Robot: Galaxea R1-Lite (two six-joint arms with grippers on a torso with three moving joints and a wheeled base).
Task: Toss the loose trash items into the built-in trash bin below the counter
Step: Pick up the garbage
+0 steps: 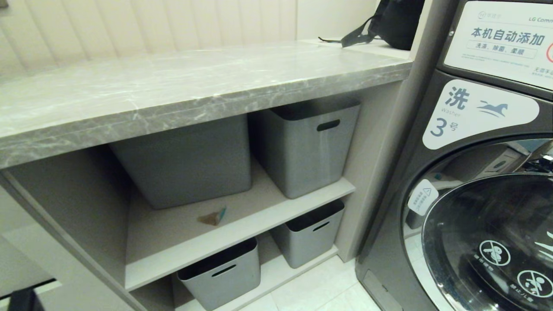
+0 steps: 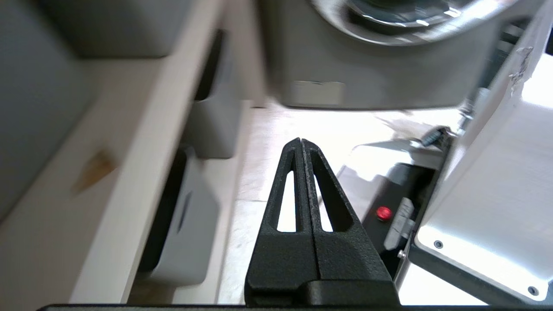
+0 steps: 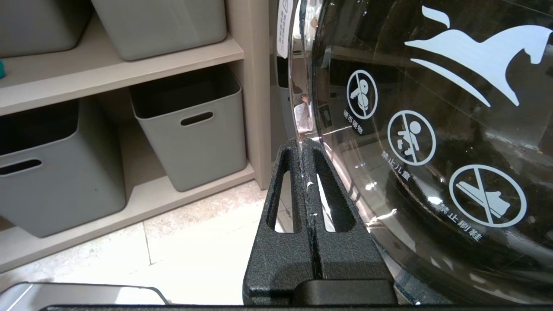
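Your left end effector (image 2: 301, 144) is clenched tight with nothing in it. Its two black fingers press flat against each other and point out over the pale floor (image 2: 268, 129) in front of the shelves. It hangs low, off to the side of the upper shelf (image 2: 142, 142), so it can get under the surface (image 1: 181, 86) and reach in.

Your right end effector (image 3: 304, 144) is clenched and holds nothing too. It sits parked by the washer door (image 3: 432, 129), out of the way.

One trash scrap (image 1: 212, 218) lies on the upper shelf, in front of the big grey bin (image 1: 185, 164) and near the shelf's front edge. It is a small brown piece with a turquoise edge. It lies flat in the open, so I think it is easy to pinch.

You cannot see the trash bin flap from here. You cannot see the other scraps either.

You must open the left fingers first.
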